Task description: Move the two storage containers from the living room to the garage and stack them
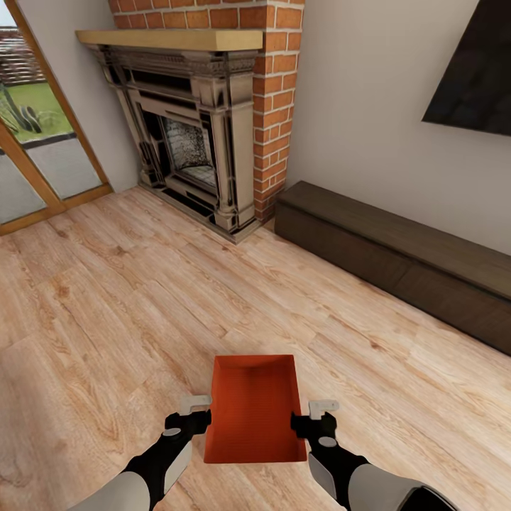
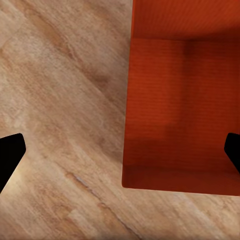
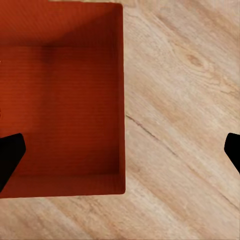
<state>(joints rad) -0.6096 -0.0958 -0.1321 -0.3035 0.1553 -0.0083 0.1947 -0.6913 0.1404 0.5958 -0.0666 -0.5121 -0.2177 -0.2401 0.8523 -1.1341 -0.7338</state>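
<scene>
Between the two grippers, low in the head view, one storage container [image 1: 253,406] is seen: orange-red, lidless, nothing inside, open side up, on the light wood-plank flooring [image 1: 106,312] of the living room. It rests on the planks. The left gripper [image 1: 190,414] is placed at its left wall and the right gripper [image 1: 316,417] at its right wall, each just beside or touching the rim (contact is not resolved). In both wrist views the dark fingertips [image 2: 10,152] are set wide apart, with one tip over the box interior and the other over bare floor, so each gripper is spread wide astride a side wall and nothing is clamped yet. The container's wall [image 3: 120,100] runs between the right gripper's tips [image 3: 9,155].

Further out, a red-brick fireplace [image 1: 206,128] is seen ahead, a long low dark cabinet [image 1: 397,262] along the right wall, and wood-framed glass doors [image 1: 35,149] at left.

Step judged: a two-handed grip on the first box is being set up; the garage carry is not started.

Risks: with smooth thin walls, a wall could be missed or only nipped at the rim if the jaws are closed off-centre, and the box could tilt or slip. Uneven closing of the two sides could push it sideways.
</scene>
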